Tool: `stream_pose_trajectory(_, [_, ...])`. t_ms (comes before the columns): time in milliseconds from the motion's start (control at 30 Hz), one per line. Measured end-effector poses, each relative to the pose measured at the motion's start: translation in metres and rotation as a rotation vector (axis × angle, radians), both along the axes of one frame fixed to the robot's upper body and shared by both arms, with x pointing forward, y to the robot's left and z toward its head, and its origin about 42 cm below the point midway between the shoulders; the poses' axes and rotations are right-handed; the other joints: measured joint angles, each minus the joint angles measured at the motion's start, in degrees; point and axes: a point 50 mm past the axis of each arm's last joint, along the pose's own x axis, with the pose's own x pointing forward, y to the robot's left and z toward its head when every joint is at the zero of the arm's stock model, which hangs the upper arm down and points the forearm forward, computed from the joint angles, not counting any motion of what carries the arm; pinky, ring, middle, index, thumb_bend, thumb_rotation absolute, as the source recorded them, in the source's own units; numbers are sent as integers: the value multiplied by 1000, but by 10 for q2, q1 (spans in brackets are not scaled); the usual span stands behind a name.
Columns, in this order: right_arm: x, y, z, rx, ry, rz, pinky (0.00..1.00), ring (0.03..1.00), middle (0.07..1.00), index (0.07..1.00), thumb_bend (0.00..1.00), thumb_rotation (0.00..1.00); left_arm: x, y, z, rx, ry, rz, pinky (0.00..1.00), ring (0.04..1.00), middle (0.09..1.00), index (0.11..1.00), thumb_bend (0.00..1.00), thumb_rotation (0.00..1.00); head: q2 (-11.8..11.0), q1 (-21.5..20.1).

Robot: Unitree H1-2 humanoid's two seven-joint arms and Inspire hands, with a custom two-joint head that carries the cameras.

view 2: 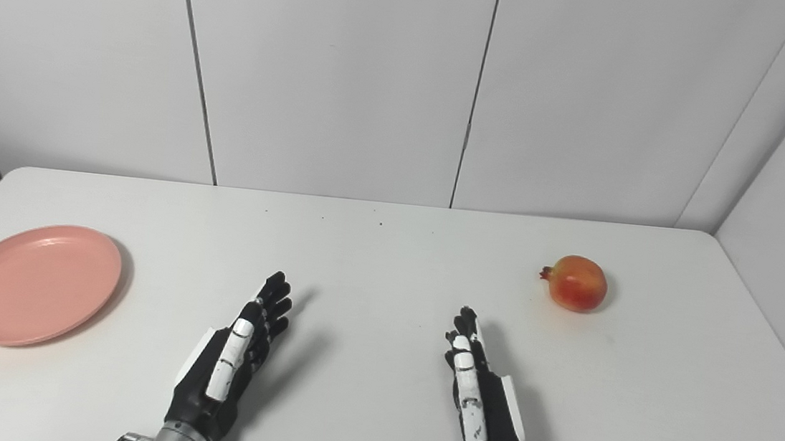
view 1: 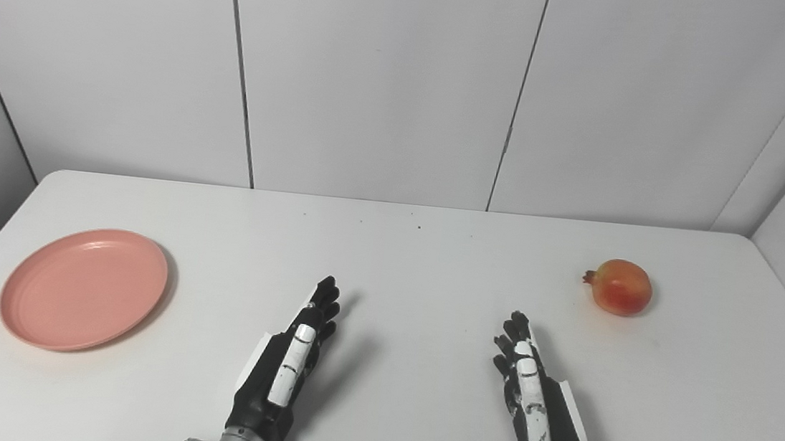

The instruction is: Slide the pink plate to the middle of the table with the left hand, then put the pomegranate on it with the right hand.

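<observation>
Pink plate (view 1: 83,288) at the table's (view 1: 417,266) left edge: we have both steps ahead.
Pomegranate (view 1: 621,287) sits far right, well apart; our left hand (view 1: 288,365) and right hand (view 1: 534,407) hover between them, fingers extended, holding nothing.
</observation>
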Motion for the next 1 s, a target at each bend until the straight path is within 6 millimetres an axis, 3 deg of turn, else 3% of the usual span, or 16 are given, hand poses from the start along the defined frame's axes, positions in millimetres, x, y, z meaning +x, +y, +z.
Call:
stream_pose_trajectory(333, [0,-13,-1,-23,-2,15,1000,1000,1000,1000,264,1000,2,-7,-1,16,-29,27,989,993,1000,1000,551,1000,-25,88])
stream_pose_trajectory(500, [-4,-23,-3,-24,-7,45,1000,1000,1000,1000,267,1000,6,-24,0,-2,-61,32,998,1000,1000,1000,504,1000,-47,161])
stream_pose_trajectory(633, [-4,-32,-4,-27,-9,69,1000,1000,1000,1000,243,1000,4,-41,0,-10,-54,21,1000,1000,1000,1000,484,1000,-50,185])
stream_pose_trajectory(767, [-5,-35,-4,-23,-8,77,1000,1000,1000,1000,236,1000,3,-52,-1,7,-52,11,1000,1000,1000,1000,506,1000,-53,198])
stream_pose_trajectory(1000, [-6,-35,-4,-23,-8,78,1000,1000,1000,1000,239,1000,3,-54,-1,23,-54,21,1000,1000,1000,1000,515,1000,-52,182])
